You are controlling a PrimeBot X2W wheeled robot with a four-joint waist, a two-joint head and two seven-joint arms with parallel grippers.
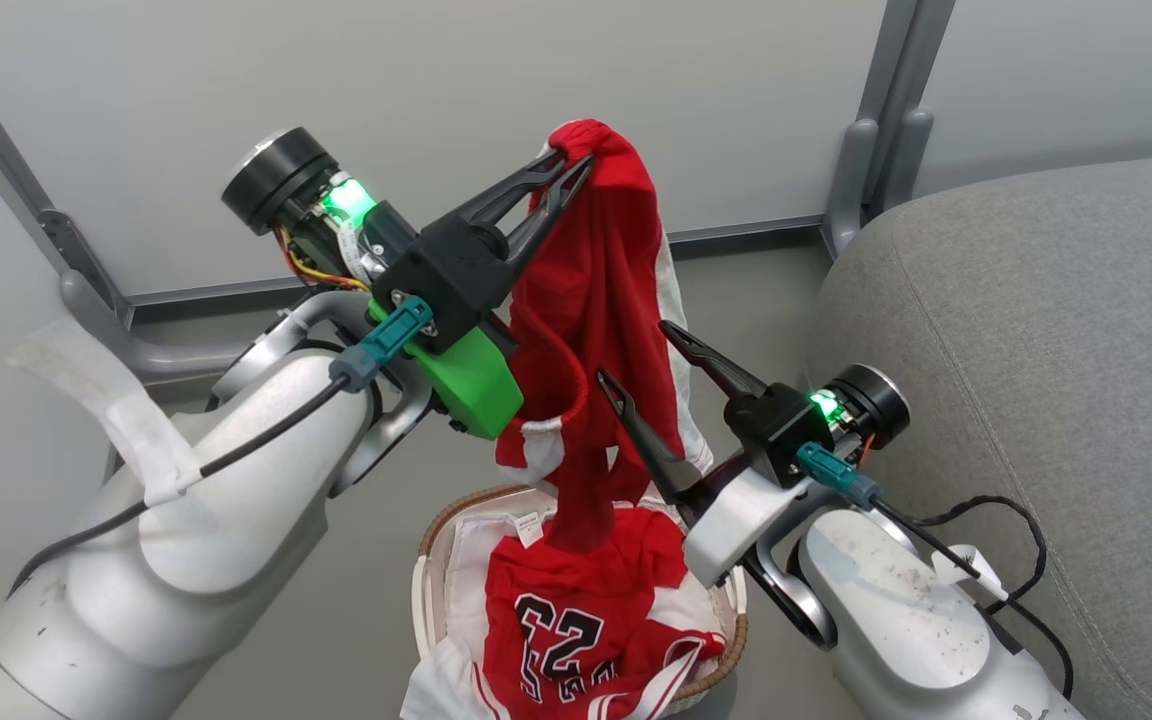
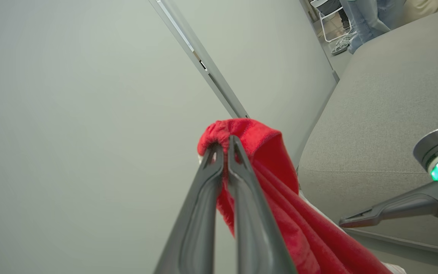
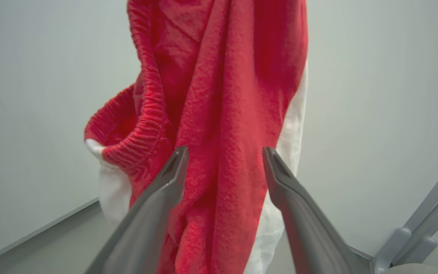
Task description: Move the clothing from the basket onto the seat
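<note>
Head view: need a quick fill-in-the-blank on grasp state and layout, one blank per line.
1. The left end effector is ____ on the top of the red shorts.
2. The right end effector is ____, its fingers spread beside the hanging cloth.
3. The jersey lying in the basket shows ____ numerals.
4. The grey seat is on the robot's ____ side.

Missing words: shut; open; black; right.
</note>
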